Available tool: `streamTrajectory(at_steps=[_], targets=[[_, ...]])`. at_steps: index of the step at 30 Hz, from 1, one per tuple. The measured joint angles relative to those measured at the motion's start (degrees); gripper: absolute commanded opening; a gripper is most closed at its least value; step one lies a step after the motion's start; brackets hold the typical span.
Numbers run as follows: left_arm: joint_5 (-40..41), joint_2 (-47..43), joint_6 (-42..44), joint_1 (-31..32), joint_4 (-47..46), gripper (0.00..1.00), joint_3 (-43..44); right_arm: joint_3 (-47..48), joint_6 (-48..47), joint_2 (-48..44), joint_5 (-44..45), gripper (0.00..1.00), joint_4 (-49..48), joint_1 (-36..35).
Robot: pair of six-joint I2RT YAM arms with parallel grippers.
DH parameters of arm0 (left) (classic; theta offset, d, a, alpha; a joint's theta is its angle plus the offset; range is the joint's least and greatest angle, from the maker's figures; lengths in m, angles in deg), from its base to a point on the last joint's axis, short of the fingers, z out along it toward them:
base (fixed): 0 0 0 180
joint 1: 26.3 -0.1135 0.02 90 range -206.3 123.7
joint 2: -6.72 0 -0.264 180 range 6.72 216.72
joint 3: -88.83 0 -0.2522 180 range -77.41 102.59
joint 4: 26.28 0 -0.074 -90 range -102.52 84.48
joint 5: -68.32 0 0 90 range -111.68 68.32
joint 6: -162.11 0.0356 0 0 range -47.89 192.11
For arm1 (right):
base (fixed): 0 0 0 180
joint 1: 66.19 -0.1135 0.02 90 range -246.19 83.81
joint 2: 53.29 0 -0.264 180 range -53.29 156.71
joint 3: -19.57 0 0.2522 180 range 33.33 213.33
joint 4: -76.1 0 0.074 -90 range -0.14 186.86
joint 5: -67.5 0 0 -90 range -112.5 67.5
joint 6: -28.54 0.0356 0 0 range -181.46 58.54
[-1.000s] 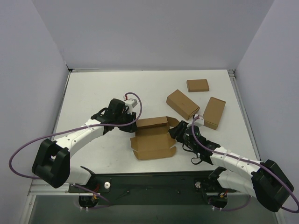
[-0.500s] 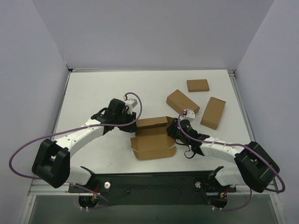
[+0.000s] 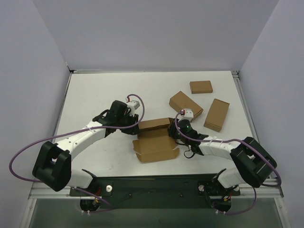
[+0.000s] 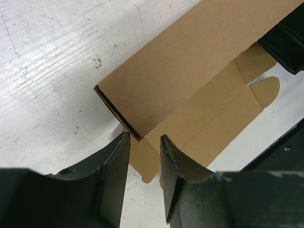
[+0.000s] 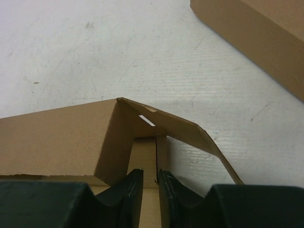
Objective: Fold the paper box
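The left end effector (image 4: 145, 137), fingers narrowly apart, straddles the left end of the paper box's (image 3: 154, 145) raised rear wall. The box lies mid-surface (image 3: 95, 95), long axis left-right, open upward. The right end effector (image 5: 149, 172), nearly closed, meets its right flap; I cannot tell whether it grips.

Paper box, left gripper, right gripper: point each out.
paper box (image 3: 154, 150), top external view, near flat panel.
left gripper (image 4: 145, 137), left wrist view, midway between fingertips.
right gripper (image 5: 150, 173), right wrist view, midway between fingertips.
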Motion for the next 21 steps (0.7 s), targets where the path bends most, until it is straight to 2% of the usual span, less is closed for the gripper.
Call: streamTrajectory(at_steps=[16, 18, 21], targets=[[0.46, 0.52, 0.15, -0.02, 0.07, 0.41, 0.00, 4.44, -1.55, 8.81, 1.42, 0.17, -3.02, -4.39], [0.61, 0.55, 0.17, -0.02, 0.07, 0.41, 0.00, 4.50, -1.38, 9.55, 1.49, 0.18, -3.39, -4.61], [0.96, 0.55, 0.22, -0.02, 0.09, 0.41, 0.00, 4.50, -0.94, 9.55, 1.81, 0.25, -3.34, -4.94]])
